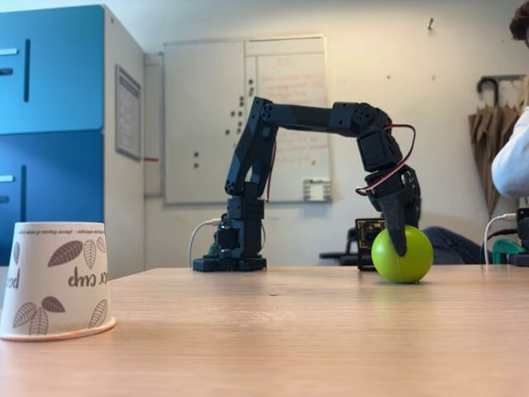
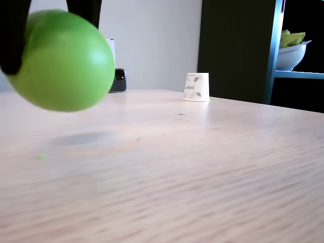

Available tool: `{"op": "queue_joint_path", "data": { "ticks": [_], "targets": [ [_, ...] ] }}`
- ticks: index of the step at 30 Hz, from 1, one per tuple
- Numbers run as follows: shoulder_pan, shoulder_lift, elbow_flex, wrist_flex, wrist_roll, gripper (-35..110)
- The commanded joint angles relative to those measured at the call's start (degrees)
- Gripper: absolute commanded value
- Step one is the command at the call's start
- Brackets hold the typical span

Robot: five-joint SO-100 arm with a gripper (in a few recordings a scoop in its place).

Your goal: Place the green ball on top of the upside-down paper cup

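While your gripper [image 1: 400, 240] is clamped on the ball [image 1: 402, 255], squeeze gently: it looks smooth, probably light, and may slip.

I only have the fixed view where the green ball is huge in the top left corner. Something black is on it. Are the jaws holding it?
Observer: It looks so. In a fixed view the arm bends down over the green ball, and one black finger lies down the ball's front.
Operator: Where is the cup relative to the arm?
Observer: The upside-down paper cup stands near the camera at the picture's left edge, the arm's base is further back near the middle, and the ball is to the right.
Operator: Anyone nearby?
Observer: A person's white sleeve shows at the right edge, above the ball.
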Motion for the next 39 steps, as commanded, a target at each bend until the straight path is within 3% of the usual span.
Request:
{"op": "queue_joint_path", "data": {
  "ticks": [1,10,17,24,39],
  "targets": [
    [2.37,7.21,-1.23,-1.58,-0.26,31],
    [11.69,15.29,-5.19,-8.35,-1.32,28],
    [21.01,13.1,-18.19,-9.84,-2.72,28],
    [30.15,12.13,-20.83,-16.87,-2.72,29],
    [46.49,-10.63,-39.38,-22.76,-2.2,29]
  ]
}}
